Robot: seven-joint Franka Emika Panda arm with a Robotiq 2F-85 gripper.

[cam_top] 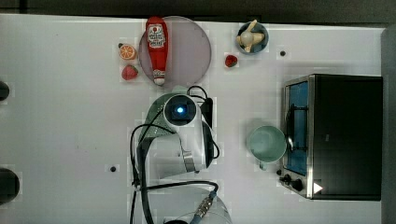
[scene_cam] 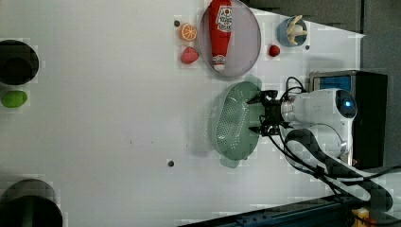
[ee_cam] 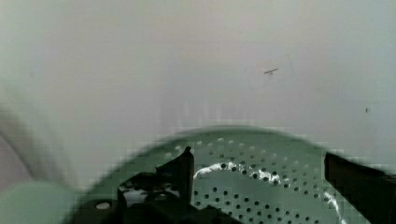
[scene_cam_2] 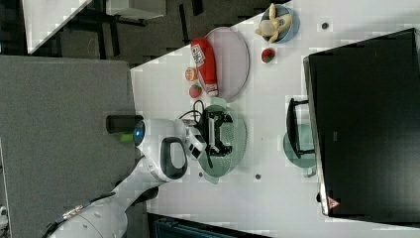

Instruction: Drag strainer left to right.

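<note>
White table [cam_top: 70, 121] carries everything. Oven [cam_top: 343, 135], black with a glass door, sits at the top view's right edge. Arm [cam_top: 184, 135] comes in from the top view's bottom and hangs over the table centre, covering most of the strainer from above.

Plate [cam_top: 191, 51], round and grey, is at the top view's top centre; ketchup bottle [cam_top: 157, 49] lies on its left part.

Strainer [scene_cam: 234, 125] is mid-table, just below the plate in the top view, between the plate and the robot base, well apart from the oven. Upright, basin up, holes visible in the wrist view.

Gripper [scene_cam: 256, 114] is over the strainer's rim on the arm side, fingers [ee_cam: 184, 165] spread wide, both tips inside the basin's outline. Contact with the rim: cannot tell.

Cup [cam_top: 266, 143], mint green, stands right against the oven door. Blue bowl [cam_top: 252, 37] with a pale toy in it is at the top view's top right. Orange slice [cam_top: 127, 52], two strawberries [cam_top: 130, 72] [cam_top: 230, 60] flank the plate. Lime [scene_cam: 14, 99] is near the left view's left edge.
</note>
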